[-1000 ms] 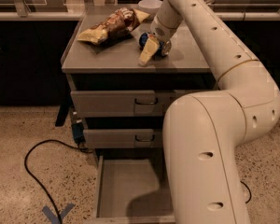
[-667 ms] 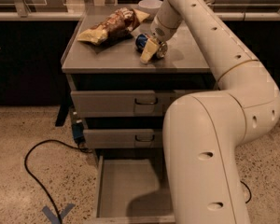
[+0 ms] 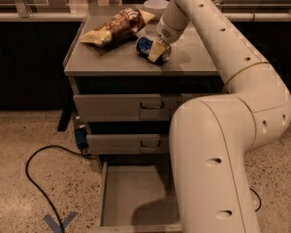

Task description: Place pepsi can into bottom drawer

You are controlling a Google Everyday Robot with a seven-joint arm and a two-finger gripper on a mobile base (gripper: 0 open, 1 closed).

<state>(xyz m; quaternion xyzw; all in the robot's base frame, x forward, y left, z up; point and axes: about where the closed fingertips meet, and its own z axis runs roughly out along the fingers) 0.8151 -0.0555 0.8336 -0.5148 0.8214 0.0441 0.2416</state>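
The pepsi can [image 3: 144,45] lies on its side on the grey cabinet top [image 3: 116,62], just right of the chip bag. My gripper [image 3: 157,50] is down at the can's right end, touching or straddling it, and part of the can is hidden behind it. The bottom drawer [image 3: 131,193] is pulled out at floor level, showing a bare grey floor. My arm's large lower segment covers its right side.
A brown-and-yellow chip bag [image 3: 114,28] lies on the cabinet top, left of the can. A white bowl [image 3: 156,5] stands at the back. The two upper drawers [image 3: 121,108] are shut. A black cable [image 3: 39,178] and a blue tape mark [image 3: 58,222] lie on the floor at left.
The gripper has stayed about in place at the can over the last second. The can stays on the cabinet top; the drawers are unchanged.
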